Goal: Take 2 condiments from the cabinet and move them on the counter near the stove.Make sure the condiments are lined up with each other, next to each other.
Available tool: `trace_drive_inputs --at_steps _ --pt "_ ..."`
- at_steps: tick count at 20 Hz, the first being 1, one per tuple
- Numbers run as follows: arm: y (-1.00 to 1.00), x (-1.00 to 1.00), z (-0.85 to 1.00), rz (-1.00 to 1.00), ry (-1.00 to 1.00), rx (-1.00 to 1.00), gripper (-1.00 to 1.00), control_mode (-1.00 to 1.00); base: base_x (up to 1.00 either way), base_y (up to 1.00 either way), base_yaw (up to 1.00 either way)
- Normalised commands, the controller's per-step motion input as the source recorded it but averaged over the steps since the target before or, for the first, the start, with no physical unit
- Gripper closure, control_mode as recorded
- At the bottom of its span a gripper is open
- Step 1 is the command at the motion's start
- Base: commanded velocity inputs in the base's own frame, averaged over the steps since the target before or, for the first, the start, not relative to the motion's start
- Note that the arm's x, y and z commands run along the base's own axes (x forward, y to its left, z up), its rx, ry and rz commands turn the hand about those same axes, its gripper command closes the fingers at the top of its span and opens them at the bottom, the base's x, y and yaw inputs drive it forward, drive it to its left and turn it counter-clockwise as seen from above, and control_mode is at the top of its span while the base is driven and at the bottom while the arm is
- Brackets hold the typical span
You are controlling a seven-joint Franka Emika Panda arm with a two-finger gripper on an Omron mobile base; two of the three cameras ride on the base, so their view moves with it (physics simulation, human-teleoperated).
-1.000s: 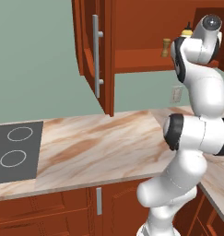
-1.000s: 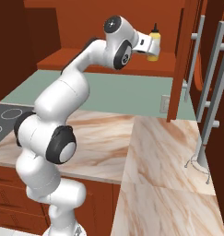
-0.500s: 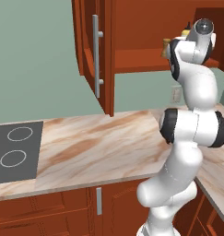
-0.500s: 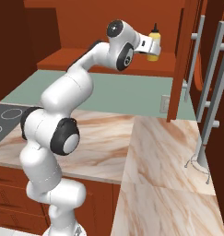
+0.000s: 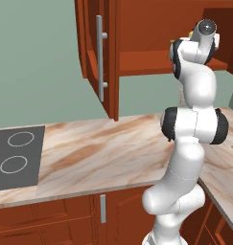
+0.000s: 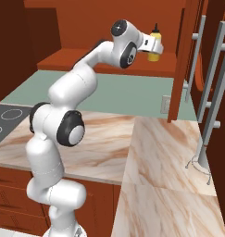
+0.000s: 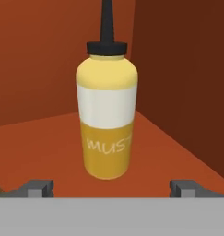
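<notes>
Your gripper (image 7: 111, 188) is up inside the cabinet (image 6: 104, 28), reaching over the shelf (image 7: 44, 147), and its jaws stand wide apart with nothing between them. In the hand view you see one dark fingertip at the lower left and the other at the lower right, and the mustard bottle (image 7: 105, 108) stands upright on the shelf straight ahead, centred between the two tips but apart from both. The bottle is yellow with a white band around its middle, lettering below the band, and a black pointed nozzle on top. It sits near the corner where the shelf meets the cabinet's side wall.

From the right base view, you can see the same bottle (image 6: 154, 47) just beyond the end of the gripper (image 6: 155, 46), on the shelf above the green wall. In the left base view the arm (image 5: 192, 143) rises over the counter (image 5: 103, 153) and the hand reaches into the open cabinet, whose door (image 5: 96, 52) with its long silver handle (image 5: 100, 57) hangs open to the left. The stove (image 5: 15, 155) lies at the far left end of the counter, well apart from the arm.
</notes>
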Motion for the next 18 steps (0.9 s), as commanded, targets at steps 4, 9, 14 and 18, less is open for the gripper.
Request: trace_drive_inputs --at_steps 4,9,14,18 --pt "-0.16 0.25 0.00 0.00 0.01 0.00 -1.00 -1.00 0.00 0.00 0.00" --pt "-0.11 0.25 -0.03 0.00 0.00 0.00 -1.00 -1.00 0.00 0.00 0.00" --pt "-0.04 0.19 -0.05 0.00 0.00 0.00 -1.00 -1.00 0.00 0.00 0.00" --pt "-0.01 0.16 -0.06 0.00 0.00 0.00 -1.00 -1.00 0.00 0.00 0.00"
